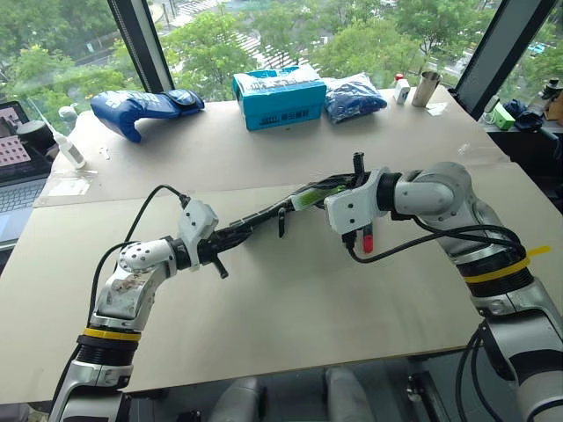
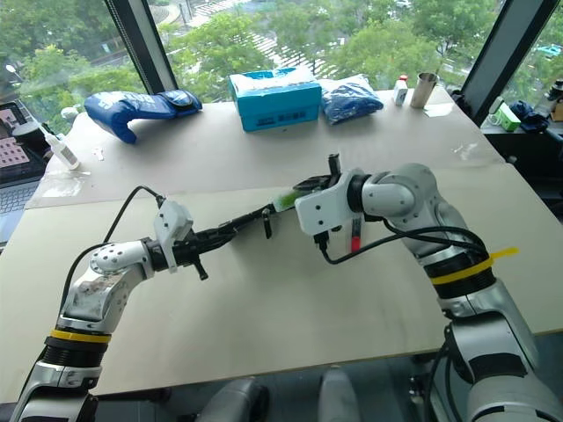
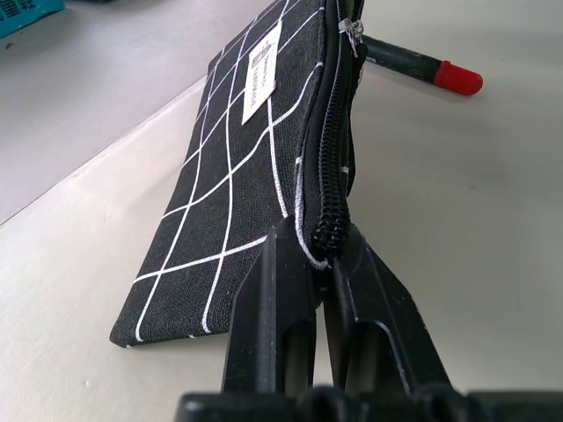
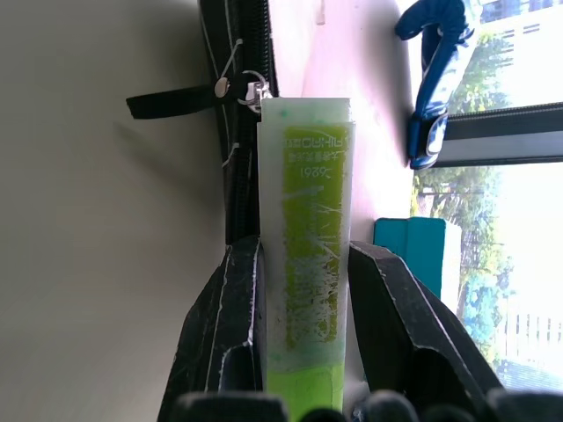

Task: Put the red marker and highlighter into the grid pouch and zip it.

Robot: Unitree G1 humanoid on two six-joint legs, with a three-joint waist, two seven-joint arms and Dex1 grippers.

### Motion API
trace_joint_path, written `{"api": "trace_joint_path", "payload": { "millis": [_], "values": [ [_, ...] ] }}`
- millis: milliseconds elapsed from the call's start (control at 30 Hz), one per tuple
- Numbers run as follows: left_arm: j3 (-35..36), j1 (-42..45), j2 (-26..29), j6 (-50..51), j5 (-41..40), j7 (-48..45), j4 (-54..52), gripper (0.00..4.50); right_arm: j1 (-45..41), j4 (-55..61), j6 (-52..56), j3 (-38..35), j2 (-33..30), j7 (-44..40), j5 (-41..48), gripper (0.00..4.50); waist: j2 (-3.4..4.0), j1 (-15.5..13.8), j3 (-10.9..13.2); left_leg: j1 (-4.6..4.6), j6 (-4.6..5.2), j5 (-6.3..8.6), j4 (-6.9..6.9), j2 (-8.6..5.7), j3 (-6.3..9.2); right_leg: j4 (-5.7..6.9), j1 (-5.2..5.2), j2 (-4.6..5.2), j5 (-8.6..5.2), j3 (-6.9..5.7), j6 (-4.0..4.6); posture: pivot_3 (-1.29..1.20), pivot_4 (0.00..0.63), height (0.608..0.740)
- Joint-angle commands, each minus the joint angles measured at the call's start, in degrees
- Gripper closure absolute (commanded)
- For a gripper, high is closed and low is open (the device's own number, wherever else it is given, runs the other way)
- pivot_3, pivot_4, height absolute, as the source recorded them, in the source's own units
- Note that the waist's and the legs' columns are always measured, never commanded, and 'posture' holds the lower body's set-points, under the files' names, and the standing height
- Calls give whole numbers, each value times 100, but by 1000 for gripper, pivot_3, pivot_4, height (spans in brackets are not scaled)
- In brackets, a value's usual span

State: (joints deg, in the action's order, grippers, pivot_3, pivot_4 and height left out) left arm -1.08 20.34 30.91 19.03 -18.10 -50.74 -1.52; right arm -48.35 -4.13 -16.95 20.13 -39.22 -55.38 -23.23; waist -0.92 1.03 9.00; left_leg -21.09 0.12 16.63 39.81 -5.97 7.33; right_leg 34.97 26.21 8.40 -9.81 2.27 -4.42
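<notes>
The grid pouch is black with white lines and is held up on edge over the middle of the table, zipper side up. My left gripper is shut on the pouch's near end at the zipper. My right gripper is shut on the pale lime-green highlighter. The highlighter's free end is at the pouch's zipper line, right beside the slider and its black pull strap. The red marker, black with a red end, lies on the table under my right wrist, just past the pouch's far end.
Along the far side of the table are a blue glove, a teal box, a blue bag, a small bottle and a metal cup. A white bottle stands at the far left.
</notes>
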Motion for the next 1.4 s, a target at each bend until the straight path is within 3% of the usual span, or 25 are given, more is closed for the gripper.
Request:
{"api": "trace_joint_path", "payload": {
  "millis": [33,200,600,867,1400],
  "values": [
    [18,85,-17,-102,-6,24,-171,4500,-120,-22,-133,11,-128,63,-210,3527,0,2,0,0,0,0,0,0,0,0,0,0,0,0,0,0,150,740],
    [23,45,-22,-89,-14,63,-218,4500,-92,-140,18,26,-277,81,-430,3527,0,2,0,0,0,0,-1,0,0,-1,0,0,0,0,0,0,150,740],
    [-210,27,84,-461,343,7,-166,4500,-312,-270,1736,81,138,-89,-907,3527,0,4,0,-2,0,0,-1,0,0,0,2,0,0,0,0,0,150,740],
    [-395,-91,134,-920,703,15,-76,4500,-232,-146,1867,31,98,-316,-728,3527,0,8,0,-2,0,0,-2,0,0,-2,2,0,0,0,1,0,150,740],
    [-219,12,-9,-793,571,159,-11,4500,-276,-43,1957,-76,-232,-609,-454,3527,0,6,0,-2,0,0,-2,1,0,-2,2,0,0,-1,0,0,150,740]
  ]
}}
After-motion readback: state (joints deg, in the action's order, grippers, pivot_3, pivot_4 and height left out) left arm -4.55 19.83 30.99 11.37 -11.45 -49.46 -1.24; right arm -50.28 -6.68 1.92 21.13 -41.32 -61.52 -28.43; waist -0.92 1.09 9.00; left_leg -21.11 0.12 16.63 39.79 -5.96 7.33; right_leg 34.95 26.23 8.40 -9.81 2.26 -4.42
